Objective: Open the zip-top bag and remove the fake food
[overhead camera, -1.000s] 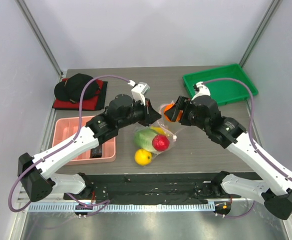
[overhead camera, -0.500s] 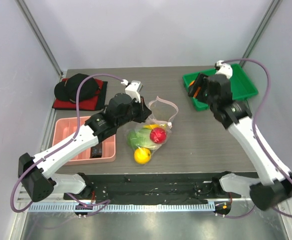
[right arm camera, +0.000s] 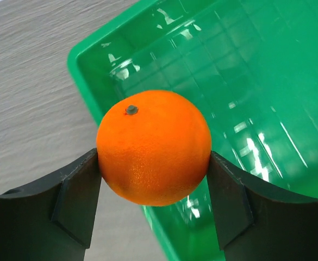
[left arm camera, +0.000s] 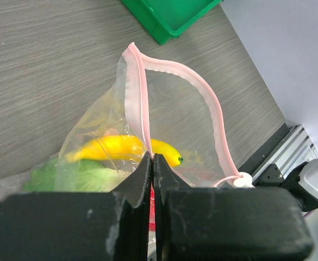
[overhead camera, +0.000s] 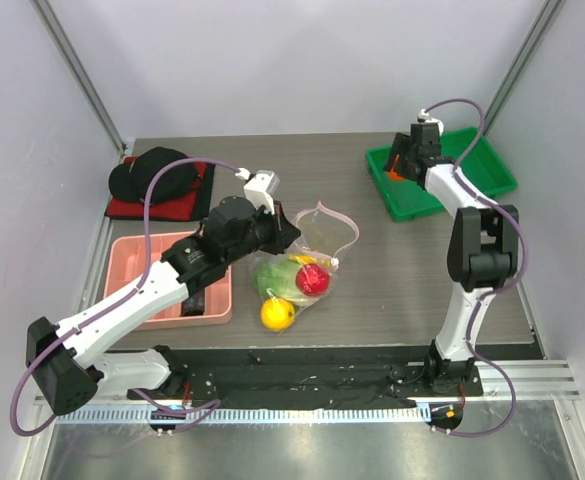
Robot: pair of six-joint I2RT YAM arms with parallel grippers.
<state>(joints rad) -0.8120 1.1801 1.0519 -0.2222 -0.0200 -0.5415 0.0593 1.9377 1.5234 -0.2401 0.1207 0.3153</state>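
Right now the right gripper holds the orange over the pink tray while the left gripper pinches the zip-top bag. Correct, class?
No. The right wrist view shows the orange held by the right gripper over the green tray; the left gripper does pinch the zip-top bag.

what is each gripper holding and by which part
The right gripper holds the orange, clamped across its sides. The left gripper holds the zip-top bag, pinched by its pink zip strip.

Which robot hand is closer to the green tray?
Right. The right gripper holds the orange over the edge of the green tray; the left gripper is far away, pinching the zip-top bag.
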